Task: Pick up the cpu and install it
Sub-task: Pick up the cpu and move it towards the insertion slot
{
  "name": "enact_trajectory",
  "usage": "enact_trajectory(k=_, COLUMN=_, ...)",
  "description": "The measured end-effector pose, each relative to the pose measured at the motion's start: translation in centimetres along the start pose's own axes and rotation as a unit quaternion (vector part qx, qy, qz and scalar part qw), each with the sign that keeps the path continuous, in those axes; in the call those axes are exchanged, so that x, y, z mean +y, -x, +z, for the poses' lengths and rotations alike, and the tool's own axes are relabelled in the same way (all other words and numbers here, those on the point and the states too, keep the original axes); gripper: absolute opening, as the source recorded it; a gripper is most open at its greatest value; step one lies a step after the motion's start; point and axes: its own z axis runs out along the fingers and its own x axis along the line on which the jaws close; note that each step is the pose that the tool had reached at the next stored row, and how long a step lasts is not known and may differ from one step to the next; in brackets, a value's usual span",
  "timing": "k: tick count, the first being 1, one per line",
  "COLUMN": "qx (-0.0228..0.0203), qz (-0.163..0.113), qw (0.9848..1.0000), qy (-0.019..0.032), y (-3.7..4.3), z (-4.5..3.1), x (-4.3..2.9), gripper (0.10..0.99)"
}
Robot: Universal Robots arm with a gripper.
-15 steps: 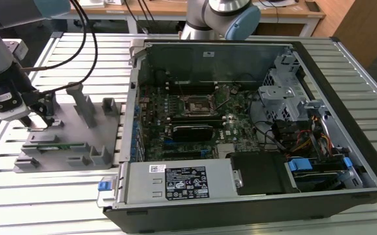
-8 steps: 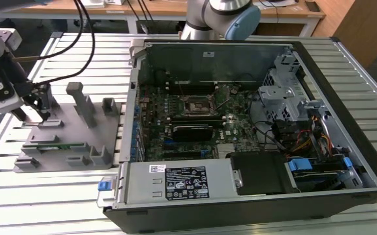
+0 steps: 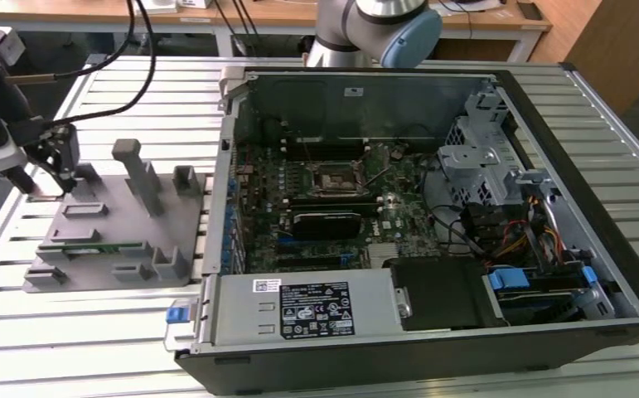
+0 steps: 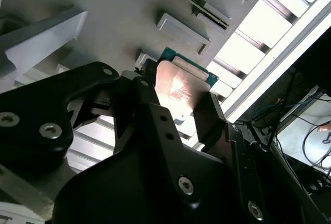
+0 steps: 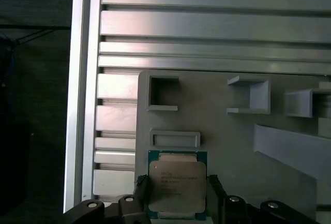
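The cpu (image 5: 176,182), a flat square chip with a silvery top and a green rim, sits between my gripper's (image 5: 177,197) black fingers in both wrist views. A finger (image 4: 142,87) presses one edge of the cpu (image 4: 178,87) and another finger (image 4: 207,113) presses the opposite edge, so the gripper (image 4: 176,93) is shut on it. In the exterior view the gripper (image 3: 67,174) hangs just over the far left corner of the grey holder block (image 3: 109,240). The black socket (image 3: 334,176) lies in the middle of the motherboard inside the open computer case (image 3: 584,274).
The grey holder block has upright posts (image 3: 131,170) and pockets, with a thin green memory stick (image 3: 89,247) lying in one slot. The slatted metal table (image 3: 76,332) carries both block and case. The arm's base (image 3: 369,33) stands behind the case.
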Motion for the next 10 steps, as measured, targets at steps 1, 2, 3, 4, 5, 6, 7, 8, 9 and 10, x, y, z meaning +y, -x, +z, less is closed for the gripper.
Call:
enact_trajectory(k=1, qx=0.0, qz=0.0, qw=1.0, qy=0.0, y=0.0, z=-0.3, x=0.01, gripper=0.533)
enact_trajectory(k=2, qx=0.0, qz=0.0, qw=1.0, qy=0.0, y=-0.01, z=-0.65, x=0.02, gripper=0.533)
enact_trajectory(k=3, qx=0.0, qz=0.0, qw=1.0, qy=0.0, y=-0.02, z=-0.98, x=0.03, gripper=0.533)
enact_trajectory(k=4, qx=0.0, qz=0.0, qw=1.0, qy=0.0, y=-0.03, z=-1.31, x=0.04, gripper=0.533)
enact_trajectory(k=5, qx=-0.0001, qz=0.0, qw=1.0, qy=0.0, y=-0.04, z=-1.64, x=0.05, gripper=0.533)
enact_trajectory(k=6, qx=0.0, qz=0.0, qw=1.0, qy=0.0, y=-0.05, z=-1.96, x=0.05, gripper=0.533)
enact_trajectory(k=7, qx=0.0, qz=0.0, qw=1.0, qy=0.0, y=-0.06, z=-2.31, x=0.07, gripper=0.533)
enact_trajectory(k=8, qx=0.0, qz=0.0, qw=1.0, qy=0.0, y=-0.07, z=-2.66, x=0.07, gripper=0.533)
enact_trajectory(k=9, qx=-0.0001, qz=0.0, qw=1.0, qy=0.0, y=-0.07, z=-3.03, x=0.09, gripper=0.533)
enact_trajectory(k=10, qx=0.0, qz=0.0, qw=1.0, qy=0.0, y=-0.08, z=-3.39, x=0.09, gripper=0.533)
